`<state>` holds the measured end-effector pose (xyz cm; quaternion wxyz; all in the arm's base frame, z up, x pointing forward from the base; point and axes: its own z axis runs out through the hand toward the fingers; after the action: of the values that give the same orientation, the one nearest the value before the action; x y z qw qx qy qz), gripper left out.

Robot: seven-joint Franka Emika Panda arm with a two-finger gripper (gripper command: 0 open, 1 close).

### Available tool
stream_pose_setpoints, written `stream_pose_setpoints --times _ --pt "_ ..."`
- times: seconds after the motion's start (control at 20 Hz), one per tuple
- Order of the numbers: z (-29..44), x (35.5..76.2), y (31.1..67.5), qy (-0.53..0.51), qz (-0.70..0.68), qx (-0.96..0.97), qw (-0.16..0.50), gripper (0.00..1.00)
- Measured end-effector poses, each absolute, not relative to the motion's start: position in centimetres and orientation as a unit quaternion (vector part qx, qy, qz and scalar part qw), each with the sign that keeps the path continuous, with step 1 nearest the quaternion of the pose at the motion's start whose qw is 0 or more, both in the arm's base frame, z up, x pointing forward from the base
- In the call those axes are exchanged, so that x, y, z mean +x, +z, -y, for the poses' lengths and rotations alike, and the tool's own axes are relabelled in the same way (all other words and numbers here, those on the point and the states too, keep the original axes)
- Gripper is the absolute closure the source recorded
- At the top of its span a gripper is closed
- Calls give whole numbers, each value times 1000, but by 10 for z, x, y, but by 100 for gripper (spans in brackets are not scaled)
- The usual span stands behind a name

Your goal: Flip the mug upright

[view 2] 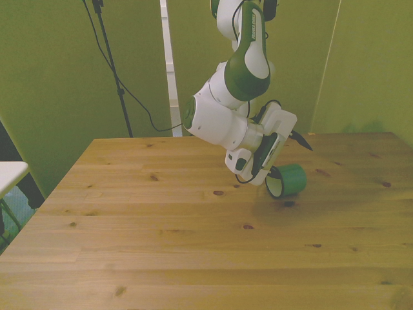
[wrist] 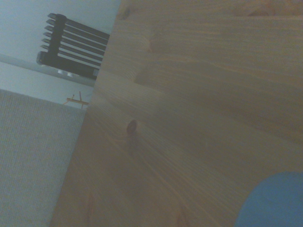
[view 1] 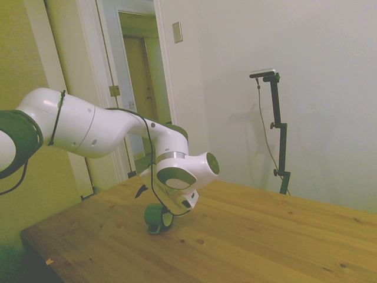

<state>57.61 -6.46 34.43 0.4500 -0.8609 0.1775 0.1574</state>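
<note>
The teal-green mug (view 2: 288,180) is tipped on its side right of centre on the table in the front view, its white-lined opening facing the front view's left. It sits just above or barely on the wood, over a small shadow. My gripper (view 2: 270,183) comes down at a slant onto the rim end of the mug and is wide open. In the side view the mug (view 1: 155,220) shows beneath the white hand, with the gripper (view 1: 163,214) at its upper edge. A blurred bluish patch in the wrist view is the mug (wrist: 277,203).
The wooden table (view 2: 161,232) stretches wide toward the front view's left and near side. The wrist view shows the table's edge (wrist: 90,118), grey carpet beyond it, and a dark slatted object (wrist: 71,47) on the floor.
</note>
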Motion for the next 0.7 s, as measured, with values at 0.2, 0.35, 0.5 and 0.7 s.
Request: stream_pose_setpoints --times 0.2,0.35,0.5,0.7 --pt "66 576 344 157 -179 -861 450 100" --pt "66 576 343 158 -179 -861 450 100" --pt "66 576 343 158 -179 -861 450 100" --pt "66 576 342 158 -178 -861 450 100"
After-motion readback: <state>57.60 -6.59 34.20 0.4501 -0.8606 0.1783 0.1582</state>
